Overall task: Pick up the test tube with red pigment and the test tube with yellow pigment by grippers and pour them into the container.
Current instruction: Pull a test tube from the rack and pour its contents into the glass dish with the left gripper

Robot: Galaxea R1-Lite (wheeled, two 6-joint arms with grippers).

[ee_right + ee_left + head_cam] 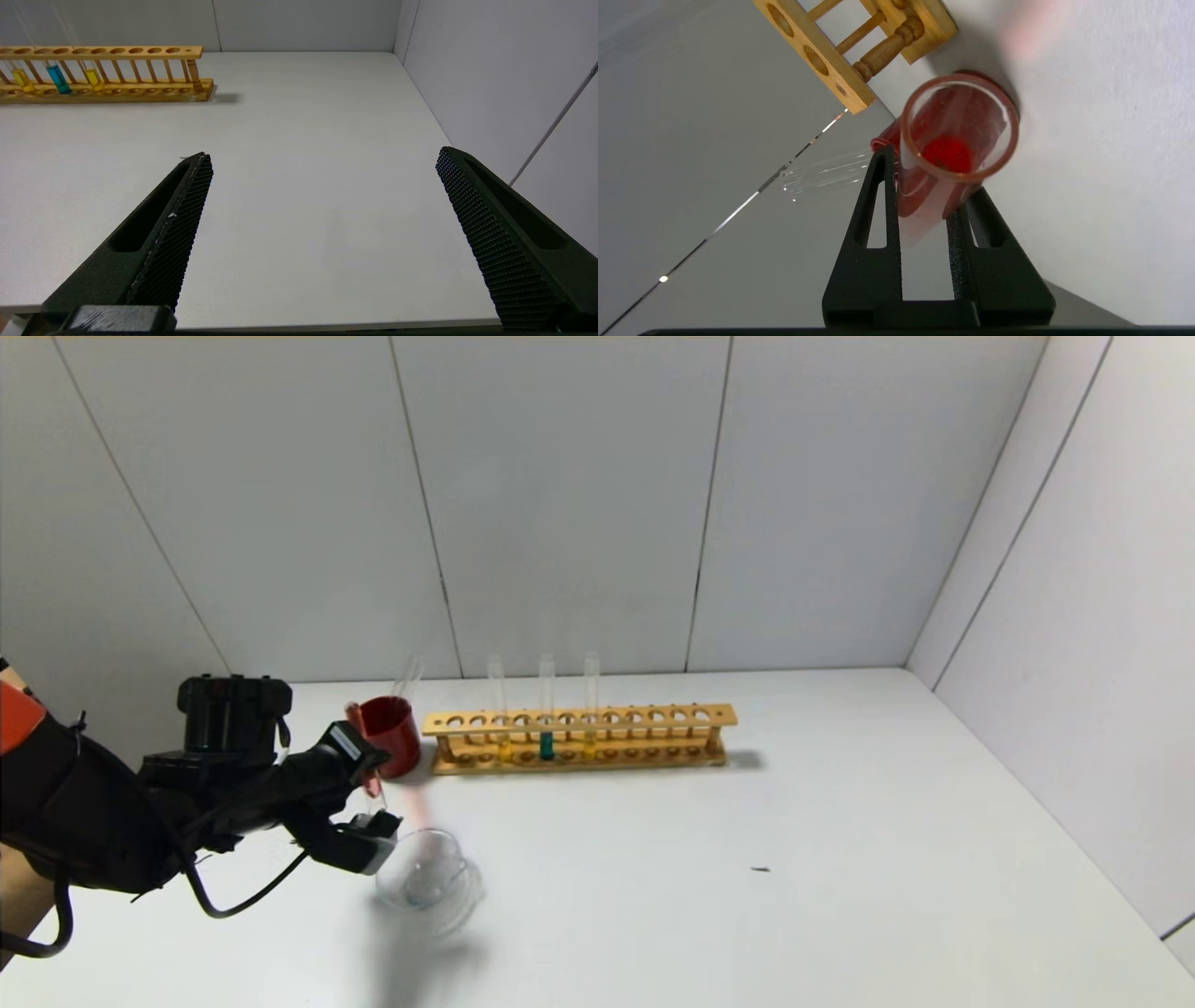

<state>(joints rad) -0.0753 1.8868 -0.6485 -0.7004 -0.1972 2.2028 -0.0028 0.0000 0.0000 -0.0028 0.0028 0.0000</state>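
Note:
My left gripper (pixel 371 800) is shut on the test tube with red pigment (pixel 375 784). It holds the tube off the table, between the red cup and the container (pixel 428 885), a low clear glass dish just in front. In the left wrist view the black fingers (pixel 971 219) clamp the tube (pixel 959 126), whose open mouth faces the camera with red liquid at its far end. Two test tubes with yellow pigment (pixel 504 747) (pixel 590 743) stand in the wooden rack (pixel 653 717). My right gripper (pixel 324 158) is open and empty over the table's right side, outside the head view.
An opaque dark red cup (pixel 392 737) with an empty clear tube (pixel 411 674) leaning in it stands left of the rack. A teal-liquid tube (pixel 546 745) stands between the yellow ones. White walls close the back and right. A small dark speck (pixel 761 870) lies mid-table.

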